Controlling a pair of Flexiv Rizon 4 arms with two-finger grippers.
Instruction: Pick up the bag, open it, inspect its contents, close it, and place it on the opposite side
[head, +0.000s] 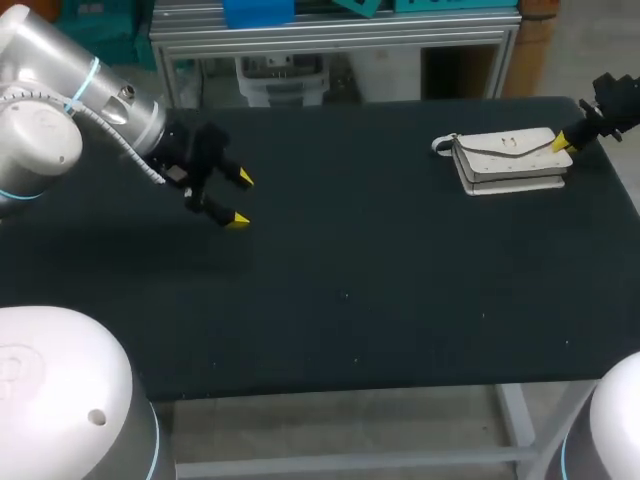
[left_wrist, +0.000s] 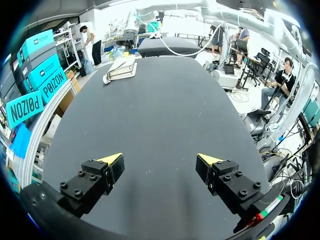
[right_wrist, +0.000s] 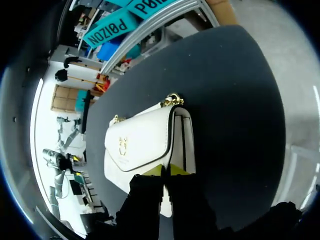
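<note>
A white handbag (head: 505, 160) with a gold clasp and a chain lies flat on the black table (head: 350, 290) at the far right. My right gripper (head: 562, 142) comes in from the right and sits at the bag's right end. In the right wrist view its yellow tips (right_wrist: 166, 171) stand close together, pinching the edge of the bag's (right_wrist: 140, 145) front panel between them. My left gripper (head: 240, 198) hovers over the table's left part, far from the bag, wide open and holding nothing (left_wrist: 160, 159). From there the bag (left_wrist: 121, 69) shows small at the table's far end.
The bag lies near the table's far right corner, close to the right edge (head: 625, 200). An aluminium frame (head: 330, 40) runs along behind the table's back edge.
</note>
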